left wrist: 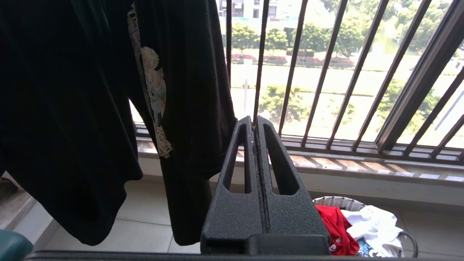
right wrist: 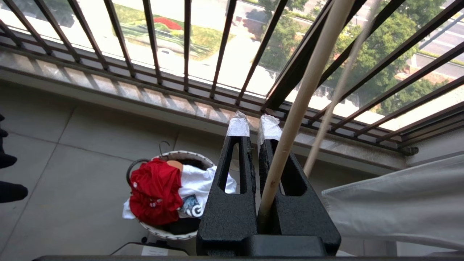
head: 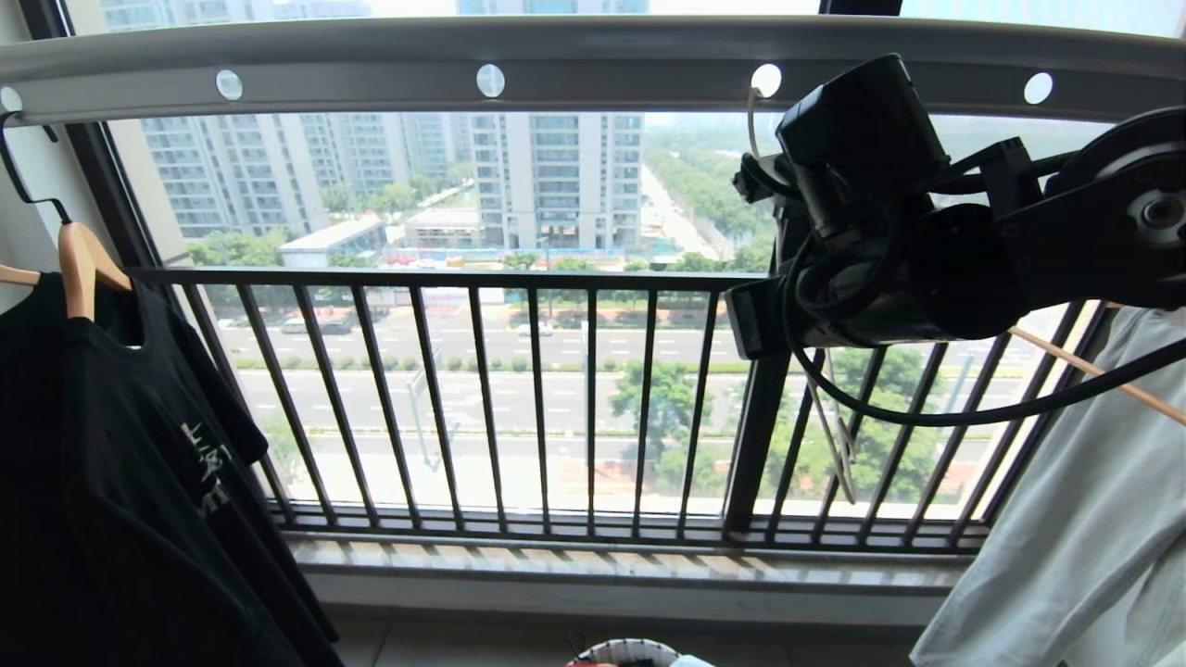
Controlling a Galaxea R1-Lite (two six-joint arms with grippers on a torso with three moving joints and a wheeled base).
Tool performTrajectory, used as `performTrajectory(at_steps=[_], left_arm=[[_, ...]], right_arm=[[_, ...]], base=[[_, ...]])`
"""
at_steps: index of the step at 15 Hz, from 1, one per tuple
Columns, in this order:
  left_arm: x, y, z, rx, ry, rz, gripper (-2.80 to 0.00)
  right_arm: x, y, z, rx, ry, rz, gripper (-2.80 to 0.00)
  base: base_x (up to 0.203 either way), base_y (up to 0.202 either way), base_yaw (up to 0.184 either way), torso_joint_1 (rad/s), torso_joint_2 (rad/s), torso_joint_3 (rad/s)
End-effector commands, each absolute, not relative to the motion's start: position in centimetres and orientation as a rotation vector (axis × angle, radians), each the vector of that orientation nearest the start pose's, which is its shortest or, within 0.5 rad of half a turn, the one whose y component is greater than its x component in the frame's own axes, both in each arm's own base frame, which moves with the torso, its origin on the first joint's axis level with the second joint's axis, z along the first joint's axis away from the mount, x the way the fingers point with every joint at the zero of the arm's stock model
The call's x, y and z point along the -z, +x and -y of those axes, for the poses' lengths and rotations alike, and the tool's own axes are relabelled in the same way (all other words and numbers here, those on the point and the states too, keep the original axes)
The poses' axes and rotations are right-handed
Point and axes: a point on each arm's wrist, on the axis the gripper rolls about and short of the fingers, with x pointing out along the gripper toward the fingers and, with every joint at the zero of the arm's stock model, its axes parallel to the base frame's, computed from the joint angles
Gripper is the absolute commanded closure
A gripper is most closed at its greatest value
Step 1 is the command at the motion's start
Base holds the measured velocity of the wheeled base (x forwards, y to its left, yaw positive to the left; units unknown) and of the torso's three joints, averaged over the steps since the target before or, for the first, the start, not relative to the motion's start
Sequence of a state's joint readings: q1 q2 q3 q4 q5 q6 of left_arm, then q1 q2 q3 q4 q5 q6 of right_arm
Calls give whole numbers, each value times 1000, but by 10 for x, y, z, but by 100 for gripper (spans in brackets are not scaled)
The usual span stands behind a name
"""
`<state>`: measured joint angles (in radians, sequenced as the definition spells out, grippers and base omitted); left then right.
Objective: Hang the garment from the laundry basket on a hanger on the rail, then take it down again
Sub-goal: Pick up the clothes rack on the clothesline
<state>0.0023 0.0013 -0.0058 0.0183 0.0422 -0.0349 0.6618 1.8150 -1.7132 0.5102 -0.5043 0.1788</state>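
Closest in, the right gripper [right wrist: 253, 125] is clamped narrow on one slim pale arm of the hanger [right wrist: 301, 94]. The rod is pinched low down between the jaws, and the taped tips are left just a sliver apart. In the head view the hanger's hook is seen poked into one of the round holes in the rail [head: 593, 56]. The left gripper [left wrist: 253, 123] is parked low with its jaws pressed fully together and nothing in them, just beside a hanging black T-shirt [left wrist: 65, 108].

Down on the floor tiles, the laundry basket [right wrist: 188, 155] is set near the foot of the window wall. The garment [right wrist: 156, 192] is bunched up inside it against the rim, red and crumpled, touching a white T-shirt [right wrist: 195, 181] that is also stuffed in there.

Further back, a pale garment [head: 1066, 519] is hung at the rail's right end and a wooden hanger [head: 83, 269] at its left end. The black window railing [head: 500, 278] is seen behind all of it.
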Motion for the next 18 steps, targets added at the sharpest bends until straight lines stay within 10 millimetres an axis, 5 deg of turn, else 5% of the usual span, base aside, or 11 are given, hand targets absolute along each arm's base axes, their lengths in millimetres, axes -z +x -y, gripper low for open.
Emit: performTrajectory(at_steps=[1,10,18], left_arm=[[-75,-23,-1,-45,-35,-13,0],[-75,-23,-1,-46,-35,-13,0],[-75,-23,-1,-45,-35,-13,0]], right_arm=[[-292,270,-197,-106,-168,-519,0],[-304,259,-190,-103,-148,-488,0],[-324,208,-188,-196,-142,-430,0]], base=[[0,0,0,0,0,0],[0,0,0,0,0,0],[0,0,0,0,0,0]])
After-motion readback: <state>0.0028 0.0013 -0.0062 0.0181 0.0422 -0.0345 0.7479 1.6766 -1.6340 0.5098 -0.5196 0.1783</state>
